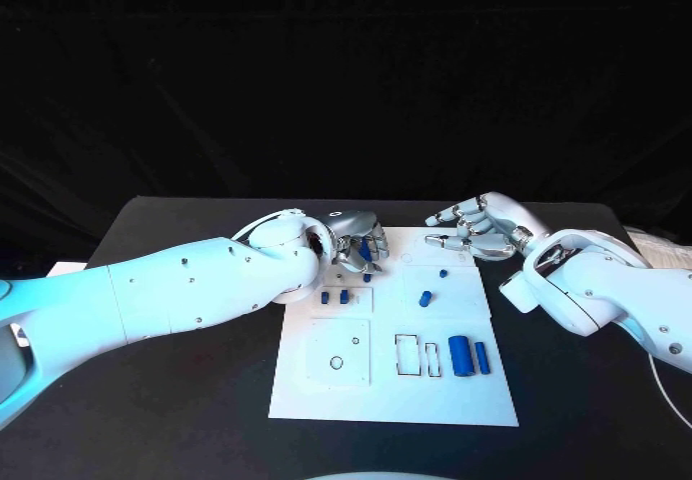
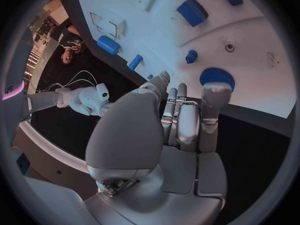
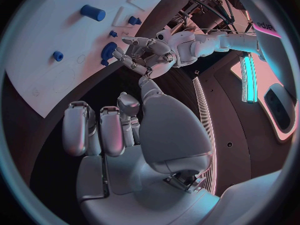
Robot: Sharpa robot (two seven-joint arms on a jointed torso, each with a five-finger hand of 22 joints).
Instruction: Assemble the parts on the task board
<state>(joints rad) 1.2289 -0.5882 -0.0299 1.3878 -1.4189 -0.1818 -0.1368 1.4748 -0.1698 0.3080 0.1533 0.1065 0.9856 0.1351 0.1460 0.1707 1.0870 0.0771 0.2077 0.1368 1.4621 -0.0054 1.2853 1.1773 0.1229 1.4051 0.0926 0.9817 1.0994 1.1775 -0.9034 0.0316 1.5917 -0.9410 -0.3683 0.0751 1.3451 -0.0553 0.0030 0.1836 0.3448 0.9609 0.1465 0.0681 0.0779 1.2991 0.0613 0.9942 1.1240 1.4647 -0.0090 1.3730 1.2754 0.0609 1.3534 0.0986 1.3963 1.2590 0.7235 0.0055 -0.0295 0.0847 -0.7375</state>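
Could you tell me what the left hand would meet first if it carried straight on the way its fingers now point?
Most likely the round blue part on the task board: the left hand has its fingertips right at that part, though the pictures do not settle whether they already touch it.

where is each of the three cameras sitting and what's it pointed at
Head view: on the robot's head, looking down at the black table and the white task board; both white arms enter, left hand and right hand at the board's far end.
Left wrist view: behind the left hand, facing the board; a round blue part at one fingertip.
Right wrist view: behind the right hand, facing the board and the left hand.
Shared: all three show the board and left hand.
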